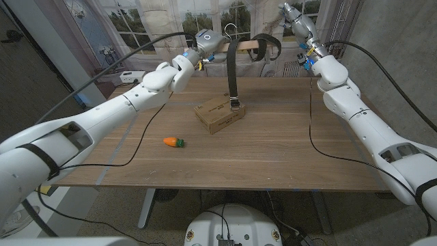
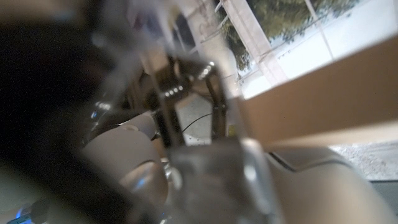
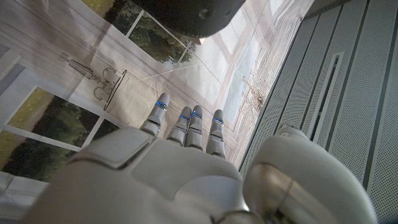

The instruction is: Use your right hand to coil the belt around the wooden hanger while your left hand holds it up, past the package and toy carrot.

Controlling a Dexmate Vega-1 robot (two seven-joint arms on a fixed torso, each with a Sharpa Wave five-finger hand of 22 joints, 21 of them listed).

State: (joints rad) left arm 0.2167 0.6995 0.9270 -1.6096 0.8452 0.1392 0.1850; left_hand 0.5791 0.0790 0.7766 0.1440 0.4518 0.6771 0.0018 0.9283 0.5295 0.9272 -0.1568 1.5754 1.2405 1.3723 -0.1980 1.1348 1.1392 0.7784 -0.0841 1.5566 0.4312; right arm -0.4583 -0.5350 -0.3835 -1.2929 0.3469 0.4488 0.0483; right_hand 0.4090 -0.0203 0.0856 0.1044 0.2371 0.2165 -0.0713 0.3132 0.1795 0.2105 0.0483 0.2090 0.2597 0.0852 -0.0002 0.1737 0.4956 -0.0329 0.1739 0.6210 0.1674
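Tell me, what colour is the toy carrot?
Orange, with a green tip: the carrot shows best in the head view.

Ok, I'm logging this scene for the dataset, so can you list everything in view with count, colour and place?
wooden hanger: one, light wood with a metal hook, held up in the air above the table.
belt: one, dark, draped over the hanger, one end hanging down to the package, a loop at the hanger's right end.
package: one, brown cardboard, middle of the table.
toy carrot: one, orange with green top, on the table nearer than the package, to its left.
table: one, wooden.
cables: black, trailing across the table from both arms.
left hand: holds the hanger's left end.
right hand: raised to the right of the hanger, fingers extended, holding nothing.
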